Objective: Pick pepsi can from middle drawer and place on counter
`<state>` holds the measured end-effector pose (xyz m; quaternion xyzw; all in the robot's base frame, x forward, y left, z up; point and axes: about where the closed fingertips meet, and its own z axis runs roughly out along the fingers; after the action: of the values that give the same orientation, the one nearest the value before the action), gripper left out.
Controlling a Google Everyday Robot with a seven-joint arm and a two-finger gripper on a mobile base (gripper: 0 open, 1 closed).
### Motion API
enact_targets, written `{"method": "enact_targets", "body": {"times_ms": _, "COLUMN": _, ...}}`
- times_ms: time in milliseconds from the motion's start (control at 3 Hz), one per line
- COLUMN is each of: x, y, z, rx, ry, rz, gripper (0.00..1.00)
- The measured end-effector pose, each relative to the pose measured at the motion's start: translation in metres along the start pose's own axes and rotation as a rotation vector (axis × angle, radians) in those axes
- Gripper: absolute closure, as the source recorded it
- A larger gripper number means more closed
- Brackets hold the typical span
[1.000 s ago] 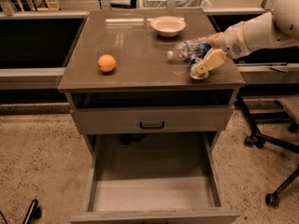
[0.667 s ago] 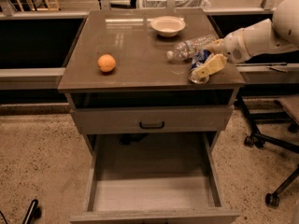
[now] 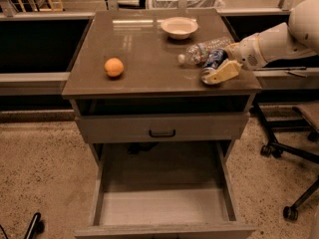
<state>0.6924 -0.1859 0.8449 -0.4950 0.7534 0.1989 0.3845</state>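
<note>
I see the gripper [image 3: 215, 66] on the right side of the counter [image 3: 144, 59], near the front right corner. The white arm [image 3: 279, 36] comes in from the right, over the edge.

The pepsi can [image 3: 215, 58] is by the gripper. It is dark blue with a silver end, and it is tipped over, with the silver end pointing down to the front left. The fingers [image 3: 227, 72] are open around it. One pale finger lies along the front side of the can and touches it. The other finger is behind the can, and I can see only a bit of it. I cannot tell if the silver end sits on the counter top or hangs just above it.

A clear water bottle [image 3: 202, 51] lies on its side just behind the can, very close to it. A white bowl [image 3: 179, 27] stands farther back. An orange [image 3: 114, 67] sits on the left part of the counter, well apart from the gripper.

Down below, the middle drawer [image 3: 159, 208] is pulled out toward me. I see its pale floor and plain side walls. Above it is a shut drawer front [image 3: 119, 129] with a black handle [image 3: 162, 133]. Black chair legs [image 3: 291, 153] with wheels stand on the floor to the right.
</note>
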Motion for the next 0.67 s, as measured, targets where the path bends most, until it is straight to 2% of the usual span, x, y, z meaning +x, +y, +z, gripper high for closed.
{"method": "enact_targets", "body": {"times_ms": 333, "x": -0.004, "y": -0.002, "z": 0.000, "rx": 0.012, "ry": -0.006, "rz": -0.003, "gripper": 0.00}}
{"method": "enact_targets", "body": {"times_ms": 667, "x": -0.015, "y": -0.003, "z": -0.017, "rx": 0.001, "ry": -0.050, "rz": -0.008, "gripper": 0.00}}
